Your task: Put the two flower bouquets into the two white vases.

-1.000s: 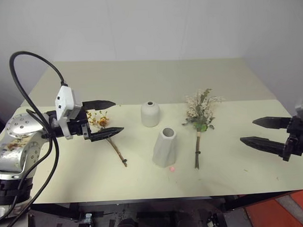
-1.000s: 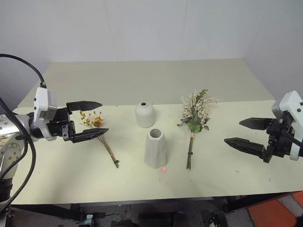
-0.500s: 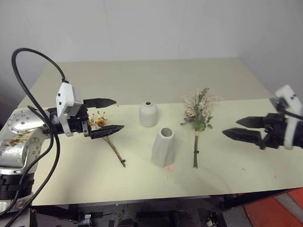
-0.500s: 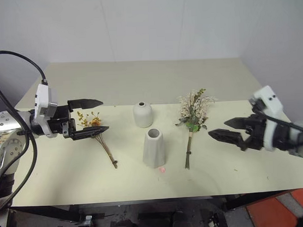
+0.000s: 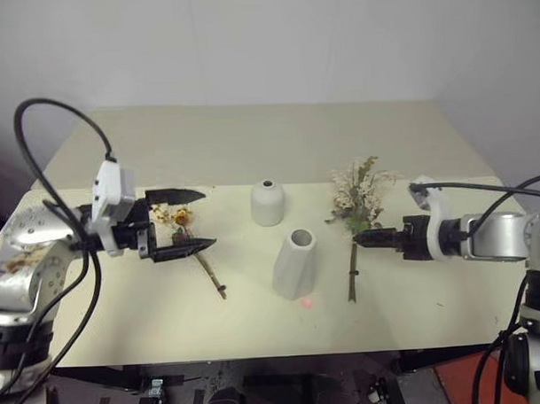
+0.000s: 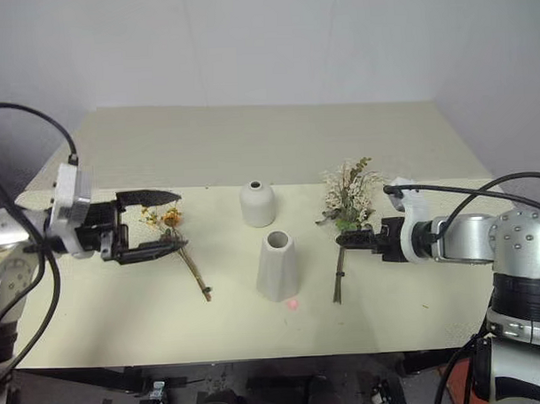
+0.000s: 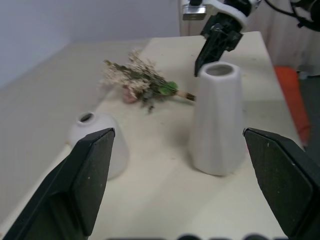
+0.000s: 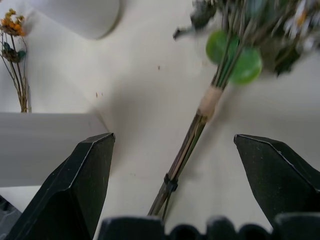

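Note:
The large bouquet (image 5: 359, 197) of cream sprigs lies on the table, its stem (image 8: 187, 145) pointing toward the front edge. My right gripper (image 5: 360, 239) is open, and the wrapped stem lies between its wide-set fingers (image 8: 85, 190). I cannot tell if they touch it. The small yellow-orange bouquet (image 5: 178, 218) lies at the left. My left gripper (image 5: 208, 219) is open, with the flower head showing between its fingers. The tall faceted vase (image 5: 296, 263) stands upright at the centre. Just behind it stands the short round vase (image 5: 267, 204).
The cream table (image 5: 250, 141) has open surface behind the vases and along the front edge. A small red light dot (image 5: 305, 300) lies in front of the tall vase. Black cables loop from both arms at the table's sides.
My right arm has swung in from the table's right edge to the large bouquet's stem, rolling its wrist. The left gripper has stayed over the small bouquet. Nothing on the table has moved.

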